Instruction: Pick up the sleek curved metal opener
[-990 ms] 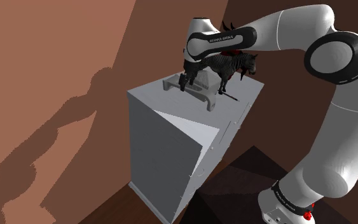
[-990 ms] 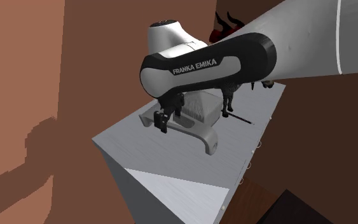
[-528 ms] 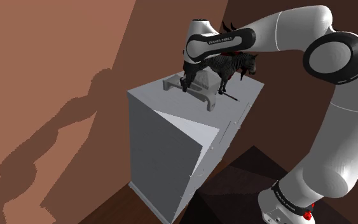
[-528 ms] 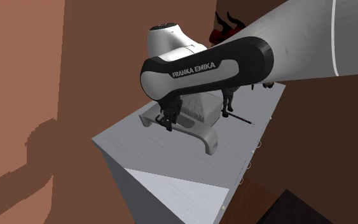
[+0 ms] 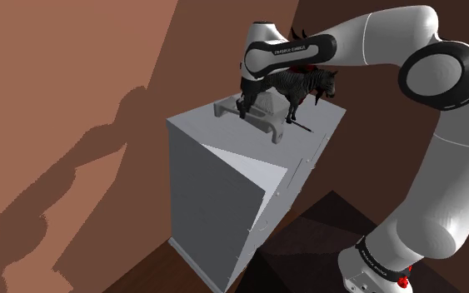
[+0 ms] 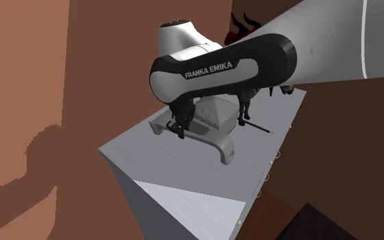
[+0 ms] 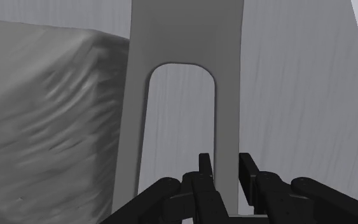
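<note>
1. The gripper (image 7: 225,162), lowered from above within the last second, now pinches one rail of the grey curved opener (image 7: 184,38).
2. The opener lies on the cabinet (image 5: 195,118) top, so lifting looks next.

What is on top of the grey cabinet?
A grey curved opener, a grey block, a dark horse figure and a thin dark rod. The arm hides much of the horse.
</note>
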Tool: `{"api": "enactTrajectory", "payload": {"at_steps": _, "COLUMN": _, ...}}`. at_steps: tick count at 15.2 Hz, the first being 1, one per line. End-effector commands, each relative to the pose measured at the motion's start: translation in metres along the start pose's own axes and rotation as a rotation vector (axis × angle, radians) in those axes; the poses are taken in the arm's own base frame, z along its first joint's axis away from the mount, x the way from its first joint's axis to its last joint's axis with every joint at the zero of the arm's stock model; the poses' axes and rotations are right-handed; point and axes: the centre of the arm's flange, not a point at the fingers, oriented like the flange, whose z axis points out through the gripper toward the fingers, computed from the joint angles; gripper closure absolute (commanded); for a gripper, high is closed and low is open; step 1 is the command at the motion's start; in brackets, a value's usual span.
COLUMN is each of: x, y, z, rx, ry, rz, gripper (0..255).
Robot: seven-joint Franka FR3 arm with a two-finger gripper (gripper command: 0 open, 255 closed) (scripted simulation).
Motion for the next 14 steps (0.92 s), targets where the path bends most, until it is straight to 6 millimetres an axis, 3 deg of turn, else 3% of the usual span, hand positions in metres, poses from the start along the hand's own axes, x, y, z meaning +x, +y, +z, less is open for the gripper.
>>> {"api": "enactTrajectory", "payload": {"at_steps": 1, "x": 0.000, "y": 0.000, "z": -0.011, "rx": 0.000, "ry": 0.001, "rz": 0.000, "gripper": 255}}
{"api": "enactTrajectory", "payload": {"at_steps": 12, "x": -0.001, "y": 0.003, "z": -0.069, "rx": 0.000, "ry": 0.001, "rz": 0.000, "gripper": 255}}
{"api": "enactTrajectory", "payload": {"at_steps": 14, "x": -0.001, "y": 0.003, "z": -0.070, "rx": 0.000, "ry": 0.001, "rz": 0.000, "gripper": 255}}
